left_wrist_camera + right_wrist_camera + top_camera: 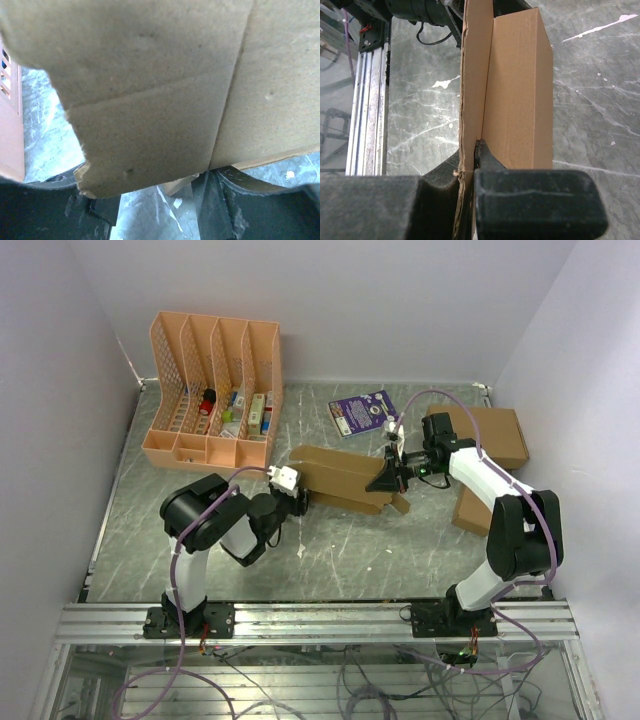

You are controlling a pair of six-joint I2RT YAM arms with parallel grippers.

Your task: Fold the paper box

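The paper box (340, 475) is a brown cardboard piece with creased panels, lying across the middle of the table. My right gripper (392, 478) is shut on its right end. In the right wrist view, a thin upright wall of the paper box (520, 85) is pinched between the two black fingers of the right gripper (469, 152). My left gripper (303, 498) is at the box's left end. In the left wrist view the paper box (150, 100) fills the upper frame. The left gripper (155, 210) stands open below its edge, with bare table showing between the fingers.
A pink file organiser (212, 390) with small items stands at the back left; its edge (7, 125) shows in the left wrist view. A purple booklet (362, 412) lies behind the box. A larger brown box (485, 435) and a small carton (470, 512) sit at the right.
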